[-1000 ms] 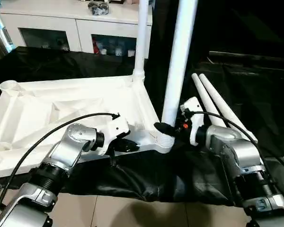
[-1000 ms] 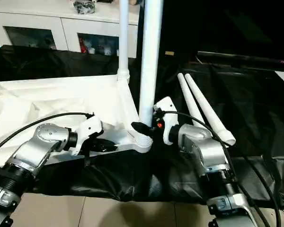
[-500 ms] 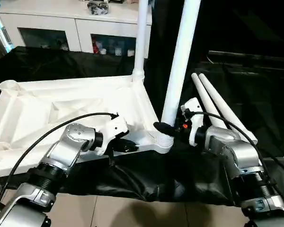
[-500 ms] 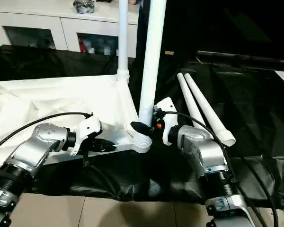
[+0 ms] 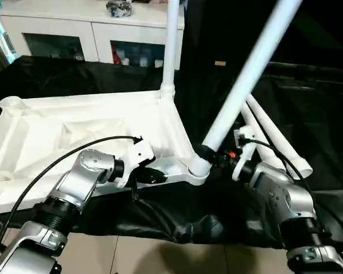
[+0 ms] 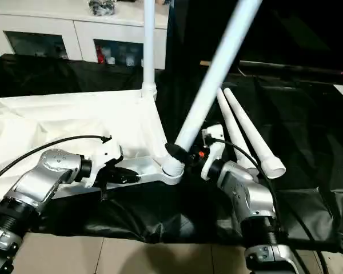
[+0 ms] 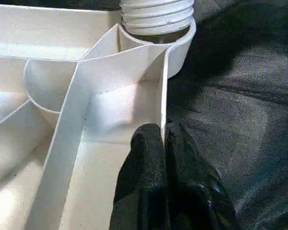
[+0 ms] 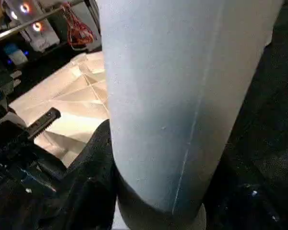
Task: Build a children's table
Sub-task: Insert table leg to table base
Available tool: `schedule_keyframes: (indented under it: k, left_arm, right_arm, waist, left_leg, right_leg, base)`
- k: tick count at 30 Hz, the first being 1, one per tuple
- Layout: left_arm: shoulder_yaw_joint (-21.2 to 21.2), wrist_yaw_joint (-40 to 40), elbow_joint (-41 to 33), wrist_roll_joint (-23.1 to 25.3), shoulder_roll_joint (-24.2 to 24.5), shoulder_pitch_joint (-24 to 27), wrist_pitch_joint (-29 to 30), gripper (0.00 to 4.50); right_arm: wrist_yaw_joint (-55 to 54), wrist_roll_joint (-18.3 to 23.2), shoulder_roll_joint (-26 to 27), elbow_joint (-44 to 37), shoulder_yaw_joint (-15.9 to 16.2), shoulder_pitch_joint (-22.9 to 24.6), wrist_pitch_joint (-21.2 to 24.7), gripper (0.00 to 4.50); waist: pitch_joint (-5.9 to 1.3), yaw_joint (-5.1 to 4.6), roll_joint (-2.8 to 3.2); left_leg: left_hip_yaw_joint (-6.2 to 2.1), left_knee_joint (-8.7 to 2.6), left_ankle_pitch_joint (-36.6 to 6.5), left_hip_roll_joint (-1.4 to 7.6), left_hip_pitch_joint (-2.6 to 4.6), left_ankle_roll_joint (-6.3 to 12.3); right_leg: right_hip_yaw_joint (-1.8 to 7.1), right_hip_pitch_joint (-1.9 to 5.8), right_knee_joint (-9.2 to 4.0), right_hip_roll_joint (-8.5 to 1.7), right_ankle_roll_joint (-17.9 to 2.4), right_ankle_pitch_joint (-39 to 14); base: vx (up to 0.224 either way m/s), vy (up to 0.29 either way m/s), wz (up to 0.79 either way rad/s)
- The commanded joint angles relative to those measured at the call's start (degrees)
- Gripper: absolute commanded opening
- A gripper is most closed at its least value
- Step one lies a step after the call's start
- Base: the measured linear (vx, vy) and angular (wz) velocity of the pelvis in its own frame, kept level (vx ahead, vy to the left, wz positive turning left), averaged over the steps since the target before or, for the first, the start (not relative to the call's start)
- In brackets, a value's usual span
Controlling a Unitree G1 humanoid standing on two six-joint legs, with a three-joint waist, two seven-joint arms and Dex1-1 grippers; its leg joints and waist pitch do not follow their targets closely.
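The white tabletop (image 5: pixel 74 131) lies ribbed side up on a black cloth. One white leg (image 5: pixel 170 45) stands upright in its far right corner socket. A second leg (image 5: pixel 246 74) leans steeply to the right, its threaded end at the near right corner socket (image 5: pixel 197 168). My right gripper (image 5: pixel 210 154) is shut on this leg just above the thread, and in the right wrist view black fingers (image 8: pixel 93 163) flank the tube (image 8: pixel 182 96). My left gripper (image 7: pixel 163 132) is shut on the tabletop's thin near rim (image 7: pixel 162 96), just left of that socket. Two loose legs (image 5: pixel 274 137) lie on the cloth to the right.
A white cabinet with glass doors (image 5: pixel 91 34) stands behind the work. The black cloth (image 5: pixel 314 108) covers the surface and hangs over its near edge down to a tiled floor (image 5: pixel 160 257). The empty far left corner socket (image 5: pixel 10 104) stands open.
The leg in my right gripper has tipped from nearly upright to a steep lean to the right. My right wrist has shifted slightly right. My left gripper has stayed on the rim.
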Motion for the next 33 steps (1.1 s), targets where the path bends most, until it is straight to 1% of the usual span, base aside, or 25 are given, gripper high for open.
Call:
schedule_keyframes:
  k: [1, 3, 4, 6, 8, 9, 11, 12, 13, 15, 16, 18, 19, 20, 21, 22, 24, 25, 26, 28, 30, 31, 32, 33]
  left_arm:
    - [1.6, 1.7, 0.2, 0.0, 0.0, -1.2, 0.0, 0.0]
    - [1.7, 1.9, 0.5, 0.1, -0.1, -1.4, -0.2, 0.0]
    - [1.7, 2.1, 0.7, 0.1, -0.1, -1.5, -0.2, 0.0]
    - [1.7, 2.4, 0.8, 0.3, -0.1, -1.6, -0.4, 0.0]
    - [1.8, 2.7, 1.0, 0.4, -0.2, -1.7, -0.5, 0.0]
    - [2.0, 3.2, 1.3, 0.4, -0.3, -1.8, -0.7, 0.0]
    - [2.0, 3.3, 1.4, 0.5, -0.3, -1.8, -0.7, 0.0]
    - [2.0, 3.4, 1.4, 0.5, -0.3, -1.8, -0.8, 0.0]
    - [2.0, 3.5, 1.5, 0.6, -0.3, -1.8, -0.9, 0.0]
    - [2.0, 3.5, 1.5, 0.6, -0.3, -1.8, -0.9, 0.0]
    - [1.9, 3.5, 1.5, 0.8, -0.2, -1.7, -1.1, 0.0]
    - [1.9, 3.5, 1.5, 0.9, -0.1, -1.6, -1.1, 0.0]
    - [1.8, 3.4, 1.3, 0.9, 0.0, -1.5, -1.1, 0.0]
    - [1.8, 3.4, 1.3, 0.9, 0.0, -1.5, -1.1, 0.0]
    - [1.7, 3.3, 1.2, 0.9, 0.1, -1.5, -1.1, 0.0]
    - [1.5, 2.9, 0.8, 1.0, 0.3, -1.3, -1.1, 0.0]
    - [1.3, 2.5, 0.4, 1.0, 0.5, -1.1, -1.0, 0.0]
    - [1.2, 2.3, 0.2, 1.1, 0.6, -1.0, -1.0, 0.0]
    - [1.2, 2.3, 0.2, 1.1, 0.6, -1.0, -1.0, 0.0]
    - [1.1, 1.9, -0.2, 1.1, 0.9, -0.9, -0.9, 0.0]
    - [1.0, 1.8, -0.4, 1.2, 1.1, -0.8, -0.9, 0.0]
    - [1.0, 1.5, -0.6, 1.2, 1.3, -0.7, -0.8, 0.0]
    - [1.0, 1.3, -0.9, 1.2, 1.5, -0.7, -0.8, 0.0]
    - [0.9, 1.2, -1.0, 1.2, 1.6, -0.7, -0.8, 0.0]
  right_arm:
    - [-0.4, -0.8, -0.2, 2.2, -0.7, 2.0, -0.9, 1.89]
    - [-1.0, -1.1, 0.2, 2.3, -1.0, 2.9, -2.3, 1.89]
    - [-1.1, -1.5, 0.2, 1.8, -0.6, 3.5, -2.7, 1.89]
    - [-1.1, -2.2, 0.0, -0.2, 0.5, 4.9, -3.5, 1.89]
    - [-1.2, -2.8, -0.1, -1.4, 1.1, 5.6, -4.1, 1.89]
    - [-2.2, -4.0, -0.2, -3.7, 2.3, 6.5, -5.0, 1.89]
    - [-2.6, -4.5, -0.1, -4.2, 2.5, 6.8, -5.3, 1.88]
    - [-3.2, -5.6, -0.2, -5.0, 3.5, 7.0, -5.9, 1.88]
    - [-3.6, -6.8, -0.2, -5.4, 4.5, 7.0, -6.5, 1.88]
    - [-3.6, -7.0, -0.3, -5.5, 4.7, 7.0, -6.6, 1.88]
    - [-3.6, -8.6, -1.0, -5.4, 6.3, 6.6, -6.6, 1.88]
    - [-3.8, -9.5, -1.3, -5.3, 7.1, 6.3, -6.4, 1.88]
    - [-3.9, -10.6, -1.8, -4.9, 8.3, 5.6, -6.1, 1.88]
    - [-3.9, -10.6, -1.8, -4.9, 8.3, 5.6, -6.1, 1.88]
    - [-3.8, -11.1, -2.1, -4.7, 9.0, 5.0, -5.5, 1.88]
    - [-3.0, -11.8, -2.5, -4.3, 10.2, 3.9, -4.9, 1.88]
    - [-1.6, -12.0, -2.9, -3.4, 11.1, 2.6, -4.2, 1.88]
    - [-0.9, -12.0, -3.0, -3.1, 11.5, 2.2, -4.0, 1.88]
    - [-0.9, -12.0, -3.0, -3.1, 11.5, 2.2, -4.0, 1.88]
    - [2.2, -12.4, -3.9, -1.8, 13.0, 1.0, -4.0, 1.88]
    - [3.6, -12.5, -4.3, -1.5, 13.6, 0.7, -4.1, 1.88]
    - [5.5, -12.5, -4.7, -1.2, 14.1, 0.5, -4.4, 1.88]
    - [6.5, -12.4, -5.1, -1.1, 14.5, 0.4, -4.7, 1.88]
    - [6.9, -12.3, -5.2, -1.1, 14.6, 0.5, -4.7, 1.88]
  waist:
    - [-3.51, 0.26, 1.19]
    - [-3.49, 0.21, 1.19]
    - [-3.41, 0.2, 1.24]
    - [-3.33, 0.26, 1.09]
    - [-3.38, 0.35, 1.14]
    - [-3.32, 0.33, 0.97]
    - [-3.32, 0.33, 1.02]
    - [-3.26, 0.32, 0.83]
    - [-3.22, 0.34, 0.91]
    - [-3.12, 0.26, 0.95]
    - [-3.1, 0.27, 0.85]
    - [-3.08, 0.23, 0.86]
    - [-3.05, 0.22, 0.83]
    - [-3.03, 0.17, 0.65]
    - [-3.03, 0.12, 0.73]
    - [-3.01, 0.02, 0.52]
    - [-2.96, -0.11, 0.59]
    - [-2.98, -0.12, 0.58]
    - [-2.98, -0.19, 0.51]
    - [-2.99, -0.19, 0.32]
    - [-3.03, -0.15, 0.36]
    - [-3.04, -0.11, 0.26]
    - [-3.11, -0.05, 0.32]
    - [-3.15, 0.02, 0.35]
  left_leg:
    - [-0.65, -4.41, -17.8, 1.52, 0.85, -0.99]
    - [-0.67, -4.47, -17.8, 1.53, 0.84, -0.96]
    - [-0.68, -4.49, -18.4, 1.51, 0.9, -0.97]
    - [-0.67, -4.52, -18.7, 1.52, 0.93, -0.89]
    - [-0.74, -4.58, -18.5, 1.58, 0.92, -0.91]
    - [-0.72, -4.63, -18.5, 1.57, 0.87, -0.87]
    - [-0.72, -4.65, -18.6, 1.53, 0.89, -0.86]
    - [-0.69, -4.63, -18.7, 1.5, 0.83, -0.81]
    - [-0.74, -4.63, -19.0, 1.49, 0.86, -0.88]
    - [-0.79, -4.64, -19.7, 1.47, 0.94, -0.95]
    - [-0.85, -4.68, -20.0, 1.51, 0.93, -0.92]
    - [-0.85, -4.69, -20.0, 1.49, 0.93, -0.94]
    - [-0.88, -4.7, -20.2, 1.5, 0.94, -0.9]
    - [-0.85, -4.69, -20.3, 1.5, 0.91, -0.87]
    - [-0.9, -4.71, -20.4, 1.48, 0.89, -0.92]
    - [-0.89, -4.69, -20.6, 1.48, 0.92, -0.88]
    - [-0.95, -4.72, -20.5, 1.42, 0.74, -0.79]
    - [-0.95, -4.63, -20.7, 1.41, 0.83, -0.77]
    - [-0.99, -4.64, -20.8, 1.41, 0.82, -0.74]
    - [-0.98, -4.59, -20.9, 1.43, 0.84, -0.61]
    - [-0.97, -4.6, -20.3, 1.52, 0.79, -0.5]
    - [-0.88, -4.55, -20.0, 1.54, 0.85, -0.37]
    - [-0.89, -4.55, -19.7, 1.55, 0.81, -0.31]
    - [-0.83, -4.58, -19.2, 1.64, 0.83, -0.27]
  right_leg:
    - [2.78, 2.55, -5.04, -4.41, -10.6, -18.8]
    - [2.74, 2.53, -5.01, -4.34, -10.7, -18.7]
    - [2.72, 2.46, -5.1, -4.35, -10.7, -19.3]
    - [2.73, 2.42, -5.26, -4.39, -10.3, -20.5]
    - [2.76, 2.4, -5.22, -4.42, -10.0, -20.5]
    - [2.76, 2.4, -5.24, -4.32, -9.8, -20.7]
    - [2.79, 2.34, -5.3, -4.41, -9.4, -21.4]
    - [2.78, 2.31, -5.39, -4.39, -9.2, -21.9]
    - [2.78, 2.22, -5.45, -4.46, -8.9, -23.1]
    - [2.75, 2.09, -5.64, -4.48, -8.3, -24.8]
    - [2.75, 2.08, -5.72, -4.51, -8.0, -25.5]
    - [2.75, 2.02, -5.78, -4.47, -7.7, -25.8]
    - [2.79, 1.98, -5.81, -4.52, -7.6, -26.2]
    - [2.77, 1.94, -5.87, -4.5, -7.5, -26.5]
    - [2.74, 1.96, -5.83, -4.48, -7.4, -26.7]
    - [2.73, 1.91, -5.89, -4.46, -7.3, -27.1]
    - [2.7, 2.04, -5.86, -4.46, -7.1, -27.5]
    - [2.71, 1.89, -5.93, -4.54, -7.0, -28.1]
    - [2.67, 1.94, -5.94, -4.55, -6.9, -28.3]
    - [2.66, 1.91, -6.02, -4.56, -6.7, -28.8]
    - [2.72, 1.92, -5.85, -4.54, -7.0, -27.7]
    - [2.78, 1.87, -5.87, -4.55, -7.3, -27.1]
    - [2.8, 1.98, -5.76, -4.57, -7.4, -26.4]
    - [2.85, 1.96, -5.64, -4.51, -7.9, -24.9]
  base:
    - [0.0, 0.0, 0.0]
    - [0.0, 0.0, 0.0]
    - [0.0, 0.0, 0.0]
    - [0.0, 0.0, 0.0]
    - [0.0, 0.0, 0.0]
    - [0.0, 0.0, 0.0]
    - [0.0, 0.0, 0.0]
    - [0.0, 0.0, 0.0]
    - [0.0, 0.0, 0.0]
    - [0.0, 0.0, 0.0]
    - [0.0, 0.0, 0.0]
    - [0.0, 0.0, 0.0]
    - [0.0, 0.0, 0.0]
    - [0.0, 0.0, 0.0]
    - [0.0, 0.0, 0.0]
    - [0.0, 0.0, 0.0]
    - [0.0, 0.0, 0.0]
    - [0.0, 0.0, 0.0]
    - [0.0, 0.0, 0.0]
    - [0.0, 0.0, 0.0]
    - [0.0, 0.0, 0.0]
    - [0.0, 0.0, 0.0]
    - [0.0, 0.0, 0.0]
    - [0.0, 0.0, 0.0]
